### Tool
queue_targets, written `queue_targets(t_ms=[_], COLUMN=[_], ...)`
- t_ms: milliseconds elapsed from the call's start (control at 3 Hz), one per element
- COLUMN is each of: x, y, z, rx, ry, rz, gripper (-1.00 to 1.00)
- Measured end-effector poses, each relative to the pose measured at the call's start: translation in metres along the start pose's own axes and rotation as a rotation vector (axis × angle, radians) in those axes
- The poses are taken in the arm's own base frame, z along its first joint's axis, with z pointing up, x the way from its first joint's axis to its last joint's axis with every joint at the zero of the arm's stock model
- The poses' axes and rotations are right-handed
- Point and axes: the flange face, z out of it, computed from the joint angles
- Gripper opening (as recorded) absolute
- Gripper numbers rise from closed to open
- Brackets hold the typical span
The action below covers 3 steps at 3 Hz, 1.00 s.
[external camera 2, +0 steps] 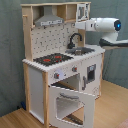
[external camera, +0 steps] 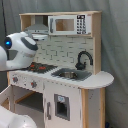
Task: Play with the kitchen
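The kitchen [external camera: 65, 75] is a tall toy of light wood and white panels, seen in both exterior views. It has a black-red stovetop [external camera 2: 52, 59], a black faucet [external camera 2: 74, 40] over a sink [external camera: 70, 75], a grey hood [external camera 2: 48, 21] and a microwave [external camera: 70, 24]. The oven door [external camera 2: 70, 104] hangs open, swung out to the side. My white arm [external camera 2: 102, 25] reaches level towards the upper shelf. My gripper [external camera 2: 78, 24] sits at the arm's tip, left of the microwave and the faucet in the first exterior view. In the first exterior view the arm's rounded body [external camera: 19, 50] covers the kitchen's left side.
A rounded side counter [external camera: 97, 79] juts out beside the sink. A small door with a dark window [external camera: 61, 106] sits under the sink. Grey curtain [external camera 2: 10, 50] hangs behind the kitchen. The floor [external camera 2: 112, 107] is light wood.
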Motion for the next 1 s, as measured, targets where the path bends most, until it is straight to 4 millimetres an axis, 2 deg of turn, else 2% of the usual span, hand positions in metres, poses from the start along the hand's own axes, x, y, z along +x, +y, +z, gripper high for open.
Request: queue_targets(t_ms=[333,1000], x=[0.040,0.127], y=[0.009,0.019], z=[-0.020,-0.073], rx=[0.001,0.007], ry=[0.032,0.093], rz=[-0.004,-0.022], gripper=[1.00,1.00])
